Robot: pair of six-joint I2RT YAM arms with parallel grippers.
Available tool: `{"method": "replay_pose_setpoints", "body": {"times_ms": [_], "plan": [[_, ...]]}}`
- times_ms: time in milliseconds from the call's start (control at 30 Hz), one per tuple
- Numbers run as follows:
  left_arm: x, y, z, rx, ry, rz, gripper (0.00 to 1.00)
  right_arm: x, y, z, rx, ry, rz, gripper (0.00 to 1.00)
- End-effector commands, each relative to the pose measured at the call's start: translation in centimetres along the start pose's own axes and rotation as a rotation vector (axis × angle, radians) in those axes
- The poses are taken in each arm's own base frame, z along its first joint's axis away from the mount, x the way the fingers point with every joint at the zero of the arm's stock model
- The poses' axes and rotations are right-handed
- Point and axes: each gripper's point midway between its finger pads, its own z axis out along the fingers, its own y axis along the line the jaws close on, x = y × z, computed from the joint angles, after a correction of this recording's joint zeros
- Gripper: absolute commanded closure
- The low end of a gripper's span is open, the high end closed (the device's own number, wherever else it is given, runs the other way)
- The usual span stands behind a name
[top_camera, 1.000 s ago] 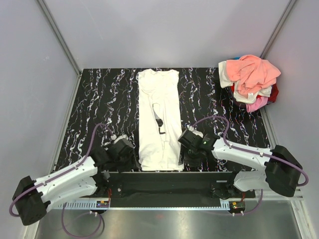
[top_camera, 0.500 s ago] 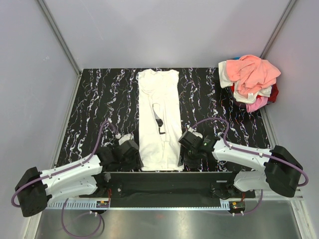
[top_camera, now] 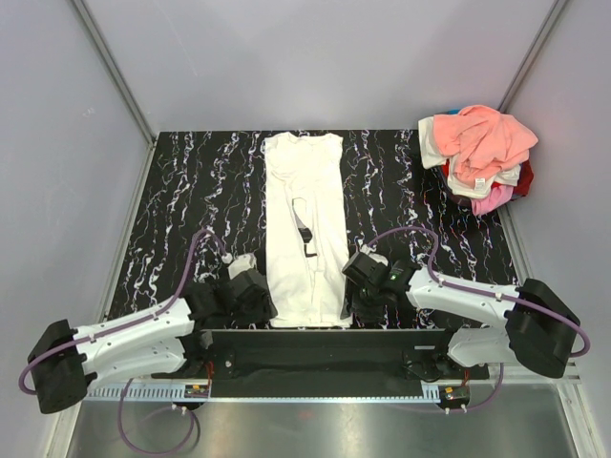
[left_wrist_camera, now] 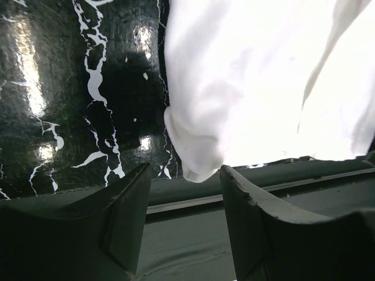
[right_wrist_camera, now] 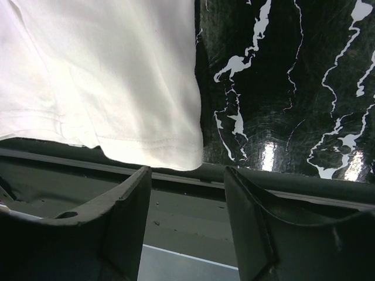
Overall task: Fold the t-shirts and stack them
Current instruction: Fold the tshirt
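You've got the left gripper (left_wrist_camera: 183,175) and right gripper (right_wrist_camera: 187,172) both open and empty, 1 hem corner of the white t-shirt (top_camera: 305,229) just ahead of each, long axis running straight away, neither arm nearer.

I can read no word, number or brand anywhere I look, for the black print (top_camera: 304,235) on the white t-shirt (top_camera: 320,191) lying before me is only a small dark shape, too small to tell.
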Motion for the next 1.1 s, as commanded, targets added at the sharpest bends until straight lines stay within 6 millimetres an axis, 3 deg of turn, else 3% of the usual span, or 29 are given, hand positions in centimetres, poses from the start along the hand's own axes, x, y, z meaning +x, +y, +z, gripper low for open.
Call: {"method": "replay_pose_setpoints", "body": {"times_ms": [0, 133, 333, 600, 800, 833, 933, 967, 1067], "plan": [[-2.6, -1.6, -1.6, 0.047, -0.109, -0.039, 0.44, -0.4, 0.7, 0.1, -0.017, -0.008, -0.007, 0.4], [-2.8, -1.6, -1.6, 0.058, -0.128, -0.044, 0.43, -0.3, 0.7, 0.6, 0.007, 0.012, -0.016, 0.38], [-1.6, -1.1, 0.3, 0.004, -0.074, -0.027, 0.41, 0.0, 1.0, 1.0, 0.022, 0.046, -0.031, 0.36], [-0.4, -0.2, 1.6, -0.066, -0.021, -0.052, 0.5, -0.6, 1.9, 1.7, 0.019, 0.041, -0.05, 0.4], [-0.3, -0.1, 2.1, -0.084, -0.018, -0.045, 0.69, -0.8, 2.3, 2.2, 0.007, 0.041, -0.051, 0.55], [-0.4, -0.2, 2.1, -0.087, -0.023, -0.04, 0.82, -0.7, 2.4, 2.2, 0.005, 0.041, -0.056, 0.61], [-0.6, -0.6, 2.2, -0.084, -0.027, -0.018, 1.0, -0.8, 2.5, 2.1, -0.004, 0.038, -0.053, 0.73], [-0.5, -0.6, 2.3, -0.088, -0.026, -0.013, 1.0, -0.7, 2.5, 2.1, -0.01, 0.039, -0.056, 0.83], [-0.5, -1.2, 2.1, -0.07, -0.031, 0.007, 1.0, -0.7, 2.7, 1.8, -0.032, 0.031, -0.059, 0.96]]}}
